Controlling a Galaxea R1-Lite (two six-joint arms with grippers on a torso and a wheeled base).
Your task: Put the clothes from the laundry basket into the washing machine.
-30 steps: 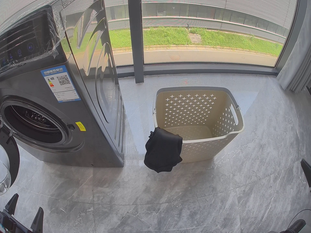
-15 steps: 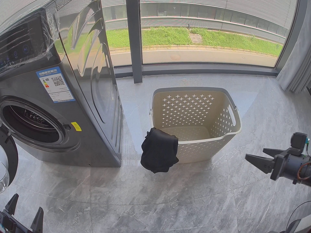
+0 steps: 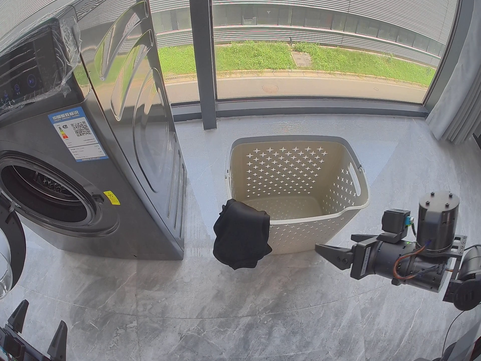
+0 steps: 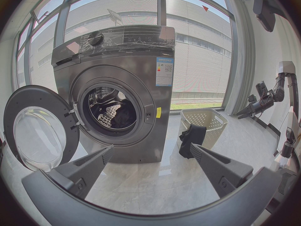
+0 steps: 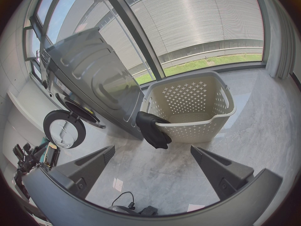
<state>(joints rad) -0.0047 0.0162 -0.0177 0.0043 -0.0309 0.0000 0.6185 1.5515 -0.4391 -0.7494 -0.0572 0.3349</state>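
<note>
A black garment (image 3: 241, 234) hangs over the near left corner of the cream laundry basket (image 3: 300, 138), mostly outside it; the basket's bottom looks bare. The grey washing machine (image 3: 125, 141) stands left of the basket. Its round door (image 4: 37, 126) is swung open, and dark cloth (image 4: 120, 115) lies in the drum. My right gripper (image 3: 336, 244) is open and empty, low in front of the basket's right half, pointing left toward the garment (image 5: 152, 130). My left gripper (image 3: 39, 327) is open and empty well above the floor in front of the machine.
A glass wall with a dark pillar (image 3: 200, 51) runs behind the basket and machine. A pale curtain (image 3: 458, 101) hangs at the far right. A cable (image 5: 125, 198) and small paper scraps lie on the marble floor near me.
My right arm has come in from the right edge and moved left toward the basket. The head view has shifted a little, so the scene sits further left. My left gripper has moved a little.
</note>
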